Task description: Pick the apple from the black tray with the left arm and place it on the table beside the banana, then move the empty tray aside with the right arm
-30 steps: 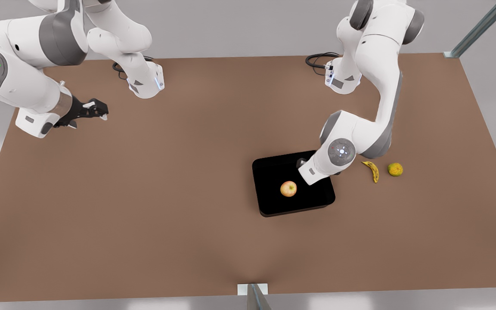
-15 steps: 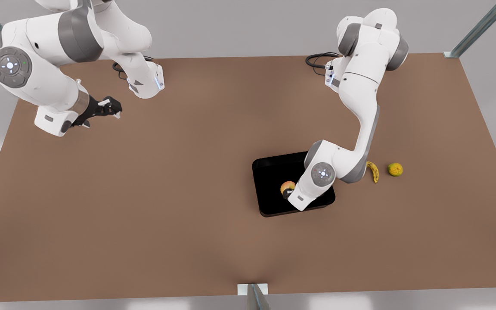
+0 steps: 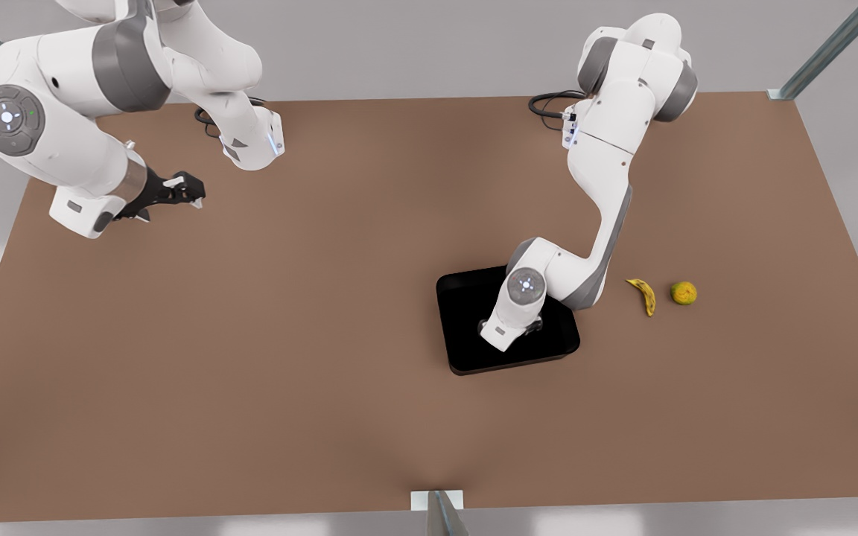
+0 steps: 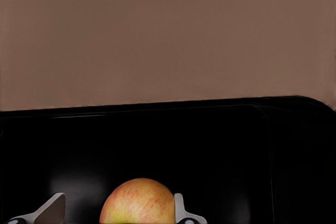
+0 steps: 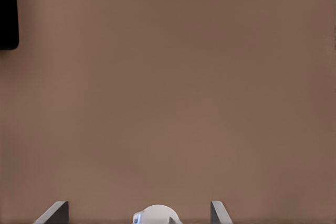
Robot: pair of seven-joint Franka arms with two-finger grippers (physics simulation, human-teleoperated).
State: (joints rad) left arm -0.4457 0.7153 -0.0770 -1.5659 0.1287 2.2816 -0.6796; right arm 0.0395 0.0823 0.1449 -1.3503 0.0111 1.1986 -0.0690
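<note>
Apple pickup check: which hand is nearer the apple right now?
The left hand: its fingers sit either side of the apple in the tray. The right hand waits far off, at the front view's left.

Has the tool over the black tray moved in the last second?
Yes. The left tool has swung from the black tray's far edge toward its middle and now straddles the apple, fingers open on either side.

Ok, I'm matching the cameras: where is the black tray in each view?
Front view: black tray right of centre on the table, under the left arm.
Left wrist view: tray under the apple, which sits between the fingers of the left gripper.
Right wrist view: one tray corner at the picture's edge, far from the right gripper.
Shared landmark: the brown table.
</note>
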